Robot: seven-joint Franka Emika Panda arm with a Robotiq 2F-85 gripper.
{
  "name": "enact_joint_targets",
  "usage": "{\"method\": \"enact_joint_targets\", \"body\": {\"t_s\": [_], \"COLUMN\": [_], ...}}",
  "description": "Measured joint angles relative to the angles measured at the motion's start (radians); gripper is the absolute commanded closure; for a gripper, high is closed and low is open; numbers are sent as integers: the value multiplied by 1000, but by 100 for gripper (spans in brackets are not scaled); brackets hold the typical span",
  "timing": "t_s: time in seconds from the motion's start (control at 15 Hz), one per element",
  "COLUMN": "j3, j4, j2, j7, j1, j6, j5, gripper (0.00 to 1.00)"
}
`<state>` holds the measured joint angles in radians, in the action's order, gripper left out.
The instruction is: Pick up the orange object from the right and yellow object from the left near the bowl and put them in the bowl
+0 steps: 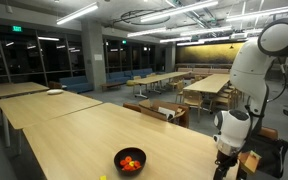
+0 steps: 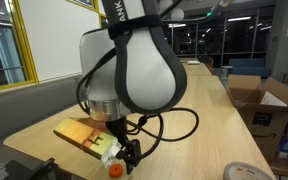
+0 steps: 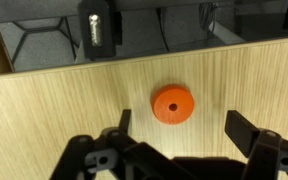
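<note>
So the gripper (image 3: 180, 124) is spread wide with nothing in it. In the wrist view its two dark fingers (image 3: 242, 130) sit at roughly 4 and 8 o'clock of the orange object (image 3: 172, 104), a little flat disc lying on the wood and not touching either one. In an exterior view the same orange object (image 2: 114, 169) shows at about 7 o'clock, just below the gripper (image 2: 125, 156), with a wooden block (image 2: 79, 133) close by at 10 o'clock.

The bowl (image 1: 130, 160) is well off at 9 o'clock from the gripper (image 1: 222, 168), black, with red-orange bits already inside. The yellow object (image 1: 104, 177) is a tiny speck at the bowl's 8 o'clock.

The table (image 1: 84, 130) is pale wood with a straight grain. Cardboard boxes (image 2: 259, 100) sit off at 3 o'clock. The room's a big hall: rows of long tables (image 1: 169, 78), strip lights (image 1: 84, 12) overhead, dark windows (image 1: 24, 55).
</note>
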<state>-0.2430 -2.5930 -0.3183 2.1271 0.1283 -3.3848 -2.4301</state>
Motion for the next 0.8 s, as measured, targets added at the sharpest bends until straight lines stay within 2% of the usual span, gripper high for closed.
{"method": "enact_joint_targets", "body": {"t_s": [0.13,0.4,0.53,0.8], "j3": [0,-1,-7,-41], "j4": [9,20,24,24], "j2": [-9,-17,-17,-19], "j7": [0,0,-1,-1], "j1": [0,4,4,-10], "j6": [-6,-20,-28,-40], "j5": [0,0,0,-8], "gripper": [51,79,75,76]}}
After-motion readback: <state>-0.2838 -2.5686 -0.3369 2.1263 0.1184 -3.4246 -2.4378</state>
